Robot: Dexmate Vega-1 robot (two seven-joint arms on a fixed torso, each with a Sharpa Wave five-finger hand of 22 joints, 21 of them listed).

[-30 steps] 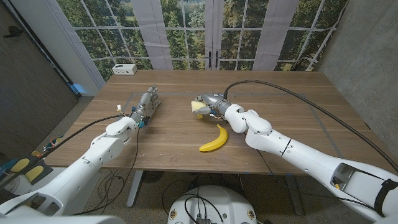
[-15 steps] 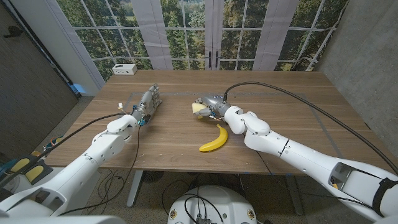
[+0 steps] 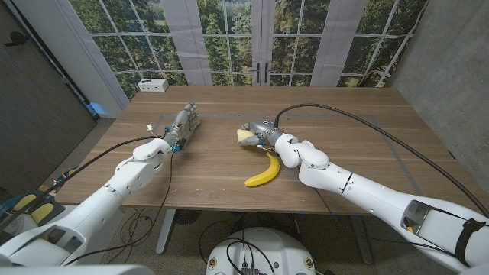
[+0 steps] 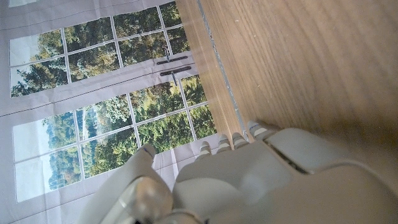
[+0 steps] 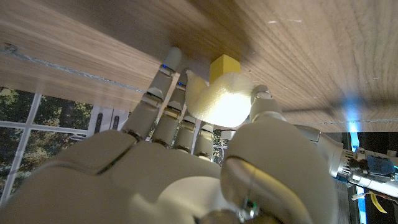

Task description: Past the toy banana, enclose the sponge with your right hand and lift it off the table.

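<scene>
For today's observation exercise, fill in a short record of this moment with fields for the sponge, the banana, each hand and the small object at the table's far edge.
sponge: yellow, held in the right hand, sponge
lifted: cannot tell
toy banana: on the table, nearer the robot than the sponge, untouched
left hand: above the table, holding nothing
far-left corner: white box
table: wooden

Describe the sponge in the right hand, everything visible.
The pale yellow foam sponge sits in the grip of the white right hand, past the curved yellow toy banana on the wooden table. In the right wrist view it looks soft and squashed, lit bright, with fingers on one side and the thumb on the other. A denser yellow squared corner sticks out toward the wood. Whether it has cleared the tabletop cannot be told.
</scene>
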